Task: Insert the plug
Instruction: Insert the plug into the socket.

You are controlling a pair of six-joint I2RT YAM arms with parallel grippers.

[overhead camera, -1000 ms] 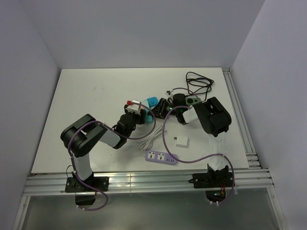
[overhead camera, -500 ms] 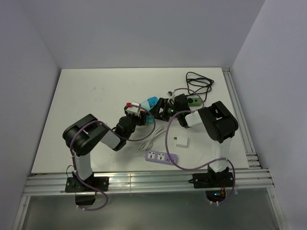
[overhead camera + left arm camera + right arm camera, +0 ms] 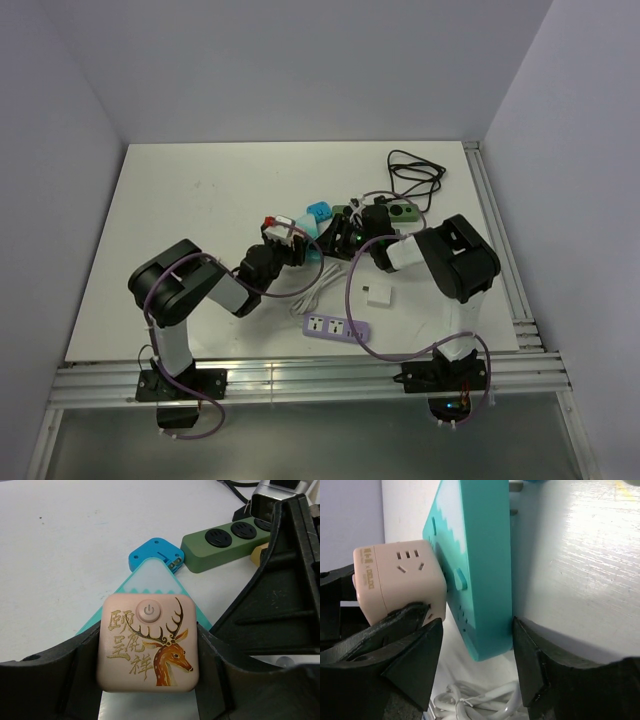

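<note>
Over the last second the right arm's elbow swung out to the right and its wrist barely moved, so the right gripper [image 3: 340, 241] stayed close to the left gripper [image 3: 284, 238] at mid-table. The left fingers were clamped on two opposite sides of the pink cube adapter [image 3: 148, 642], deer print and power button facing the wrist camera. The right fingers sat on either side of the teal power strip [image 3: 485, 565], across its thickness, but had not yet closed on it. The cube's back was pressed against the strip's white socket face.

I judged the cube light, rigid and smooth-sided. Its flat opposing walls were the sensible hold, squeezed firmly because glossy plastic slips under a push. The strip looked stiff but long, so it would twist if it were not braced close behind the socket in use.

The cube's prongs and the socket receiving them were hidden between the two bodies, so how deep it was seated could not be told. Overhead, both grippers hid most of the joint. A green power strip [image 3: 225, 542] and a blue plug [image 3: 156, 555] lay just beyond the strip's tip.
</note>
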